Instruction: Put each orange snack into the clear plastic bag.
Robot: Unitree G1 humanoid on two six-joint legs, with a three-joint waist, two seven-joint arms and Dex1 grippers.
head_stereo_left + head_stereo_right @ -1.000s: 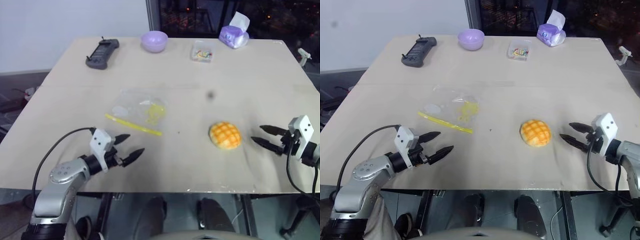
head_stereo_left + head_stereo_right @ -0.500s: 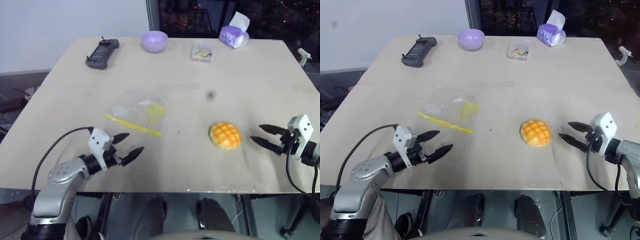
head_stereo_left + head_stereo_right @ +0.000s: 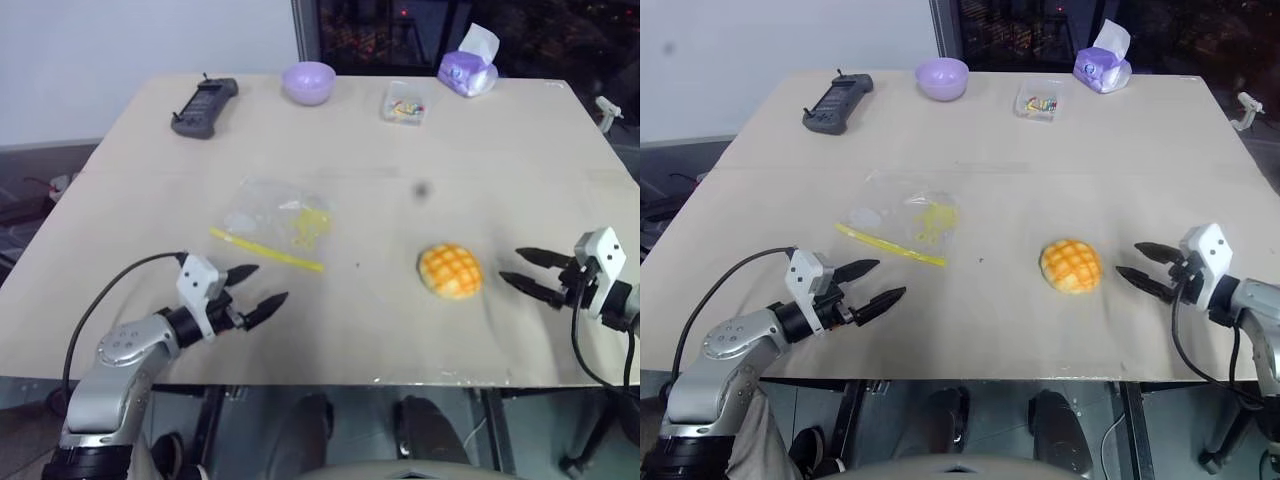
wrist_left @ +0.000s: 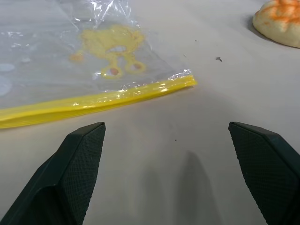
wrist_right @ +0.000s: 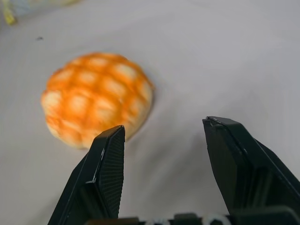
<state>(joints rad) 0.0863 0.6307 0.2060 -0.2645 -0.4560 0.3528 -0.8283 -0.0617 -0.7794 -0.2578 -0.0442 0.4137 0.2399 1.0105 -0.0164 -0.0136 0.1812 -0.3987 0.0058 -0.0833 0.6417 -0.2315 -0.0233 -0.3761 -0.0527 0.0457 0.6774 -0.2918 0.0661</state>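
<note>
While both grippers stand open and empty, we find the orange snack [image 3: 450, 271] on the table [image 3: 480, 160] just beyond the right gripper [image 3: 524, 271]; the clear plastic bag [image 3: 277, 222] lies flat near the left gripper [image 3: 260, 287].

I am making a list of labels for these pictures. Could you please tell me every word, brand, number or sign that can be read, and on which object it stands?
No readable text in any view.
Clear plastic bag: a yellow printed figure, no letters.
Black handheld device: markings too small to read.
Purple tissue pack: print too small to read.
</note>
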